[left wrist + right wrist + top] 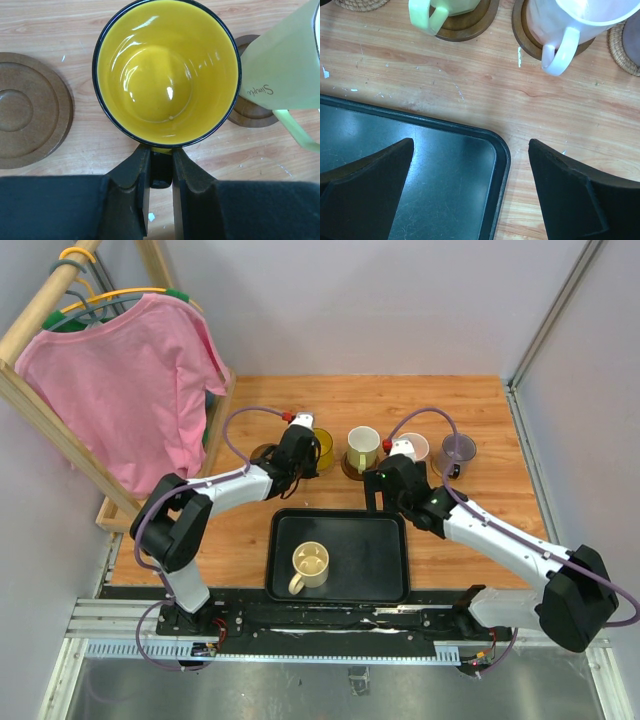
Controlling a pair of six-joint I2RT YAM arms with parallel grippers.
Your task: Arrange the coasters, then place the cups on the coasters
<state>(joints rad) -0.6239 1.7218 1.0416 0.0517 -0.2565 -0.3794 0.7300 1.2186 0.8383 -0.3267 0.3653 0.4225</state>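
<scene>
**Cups and coasters on a wood table**

Wood table [480,430] with grey walls all around. At the far left, a wooden rack [40,405] with a pink shirt [130,390] on a hanger.

Next, flat on the wood, a bare brown coaster [30,110] with nothing on top. Just right of that, the yellow cup [167,75], seen from straight above in the left wrist view. At the near side of the cup, the left gripper [160,167], nearly closed, with both fingers [131,172] pinching the cup's black handle. Standing on the wood or lifted a little: cannot tell.

Close by on the right, the pale green cup [363,447] on a second brown coaster [470,27]. Then the pink cup [570,20] on a third brown coaster [521,30], handle toward the arms. Last in the back row, the grey-purple cup [459,449], with a tan coaster [622,50] below.

Nearer the arms, a black tray [370,560] with the cream cup [310,565] inside, left of the middle. Above the tray's far right corner, the right gripper [470,145], wide open, with nothing between the fingers.
</scene>
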